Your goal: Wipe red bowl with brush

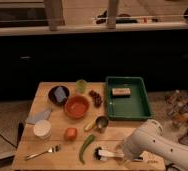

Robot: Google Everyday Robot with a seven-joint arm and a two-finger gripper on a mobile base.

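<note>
A pale wooden table [114,135] carries a green rectangular plastic tray [143,111]. The white arm's gripper [124,151] hangs low at the front edge; its state I cannot tell. The round orange-red shallow bowl [77,106] sits mid-table. The slim white-handled, black-headed brush [106,154] lies beside the gripper: probably light and stiff, best taken mid-handle

Gripper [123,153] sits low at the front-right of the surface [118,131], at the white handle end of the brush [103,153]. Brush lies flat, black head pointing left, just beside the green pepper [85,147]. Red bowl [77,106] is mid-surface, well apart from the brush, with the dark bowl [58,95] just behind-left.
</note>
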